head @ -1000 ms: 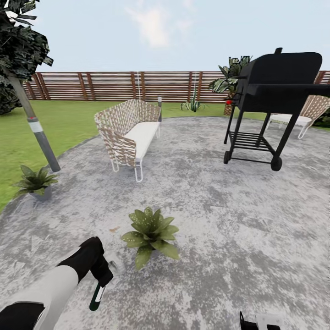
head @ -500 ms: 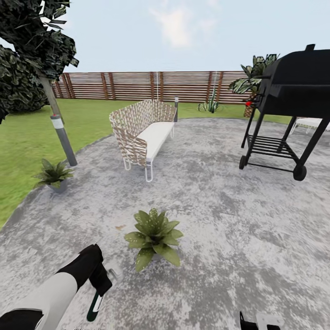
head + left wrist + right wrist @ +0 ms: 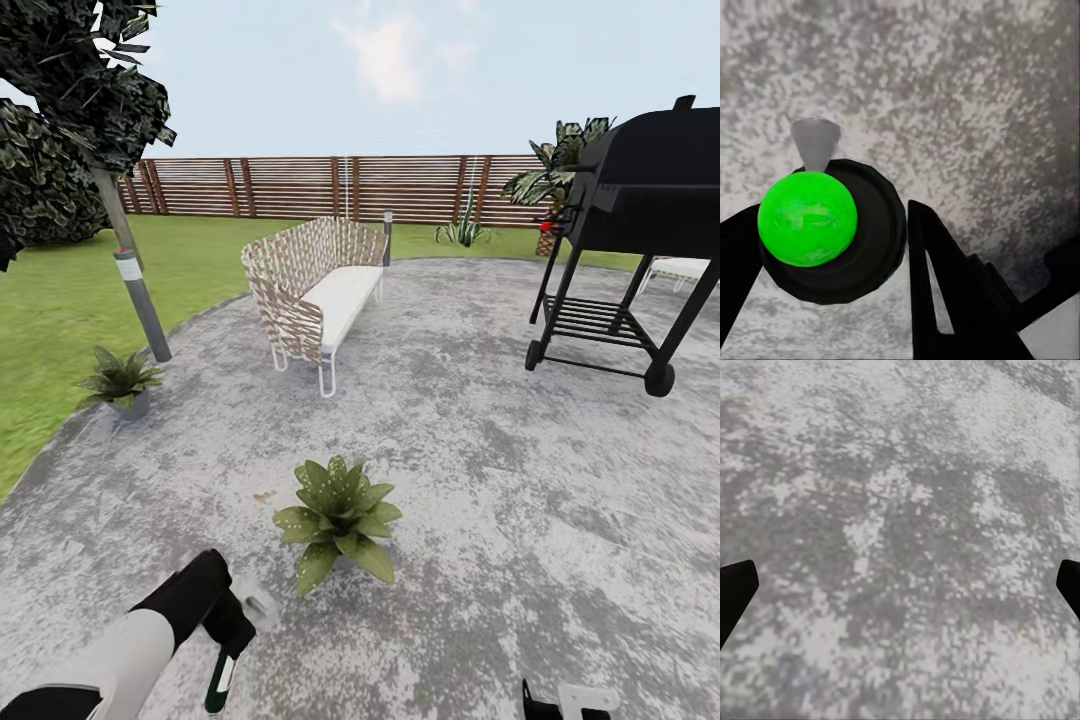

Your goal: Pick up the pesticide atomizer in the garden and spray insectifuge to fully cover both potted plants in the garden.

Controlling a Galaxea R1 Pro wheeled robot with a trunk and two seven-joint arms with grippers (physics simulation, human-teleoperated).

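My left gripper [image 3: 232, 632] is shut on the pesticide atomizer [image 3: 218, 682], low at the front left over the stone patio. The dark-green bottle with its white label hangs below the fingers, and its pale grey spray head points toward the near potted plant [image 3: 338, 515], a short way off. In the left wrist view the atomizer [image 3: 817, 225] sits between the black fingers [image 3: 945, 285], its grey nozzle sticking out over the paving. The second potted plant [image 3: 120, 380] stands at the patio's left edge. My right gripper [image 3: 900, 585] is open over bare paving, also seen as the right gripper [image 3: 565, 703].
A grey bollard lamp [image 3: 140, 305] stands just behind the far plant on the lawn's edge. A woven bench [image 3: 315, 285] sits mid-patio and a black grill [image 3: 640, 220] at the right. The brown slatted fence [image 3: 300, 187] closes the back.
The camera has swung left, so everything shifted right in the picture. My left arm has dropped slightly and moved right with the atomizer still held.
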